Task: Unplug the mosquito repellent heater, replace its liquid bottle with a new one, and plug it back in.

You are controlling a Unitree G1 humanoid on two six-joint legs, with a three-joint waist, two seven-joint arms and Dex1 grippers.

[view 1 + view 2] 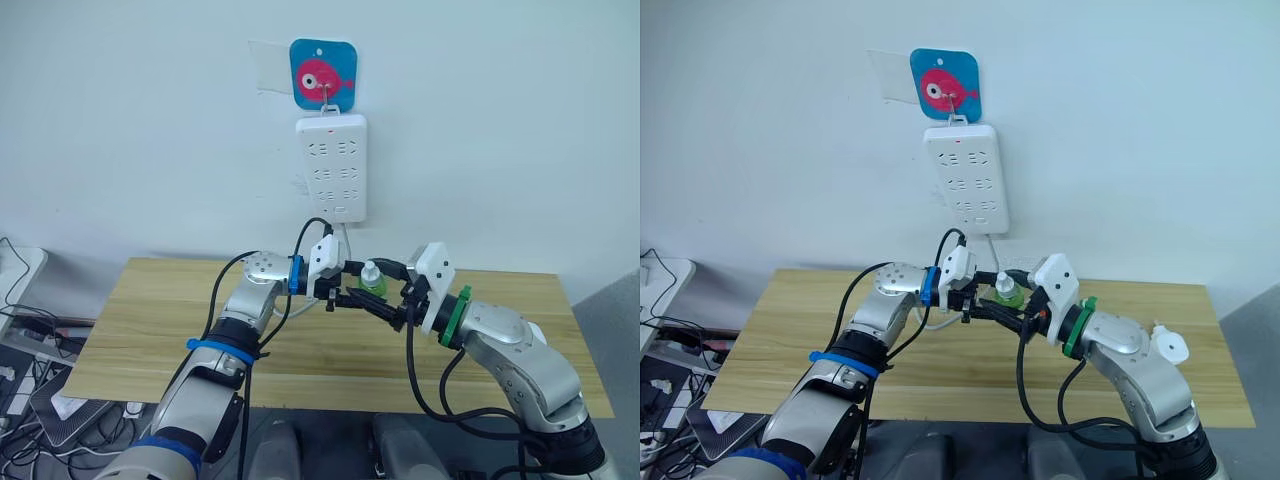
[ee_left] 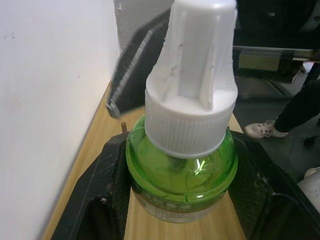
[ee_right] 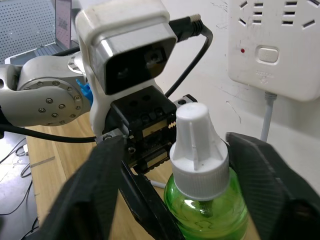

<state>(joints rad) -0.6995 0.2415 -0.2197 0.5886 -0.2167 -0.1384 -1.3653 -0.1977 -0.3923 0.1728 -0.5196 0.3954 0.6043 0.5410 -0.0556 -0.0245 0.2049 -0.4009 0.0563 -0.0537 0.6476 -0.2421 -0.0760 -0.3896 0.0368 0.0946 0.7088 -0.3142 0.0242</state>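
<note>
Bottle (image 2: pixel 182 165) (green, white cap) sat pinched in L (image 1: pixel 345 290) gripper, R (image 3: pixel 175 200) closing around it, above table (image 1: pixel 140 330), at 6 o'clock under empty power strip (image 1: pixel 333 167); heater lay on table at right, so swap and replug looked pending.

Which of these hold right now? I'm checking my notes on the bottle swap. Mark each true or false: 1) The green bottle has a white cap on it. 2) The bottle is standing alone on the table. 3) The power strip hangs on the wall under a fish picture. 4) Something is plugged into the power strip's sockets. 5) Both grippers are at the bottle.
1) True: the green bottle wears a white cap.
2) False: it is held up by the left gripper, with the right gripper closing around it, above the table.
3) True: the power strip hangs below the fish picture.
4) False: its visible sockets are empty.
5) True: each gripper's fingers flank the bottle.
</note>
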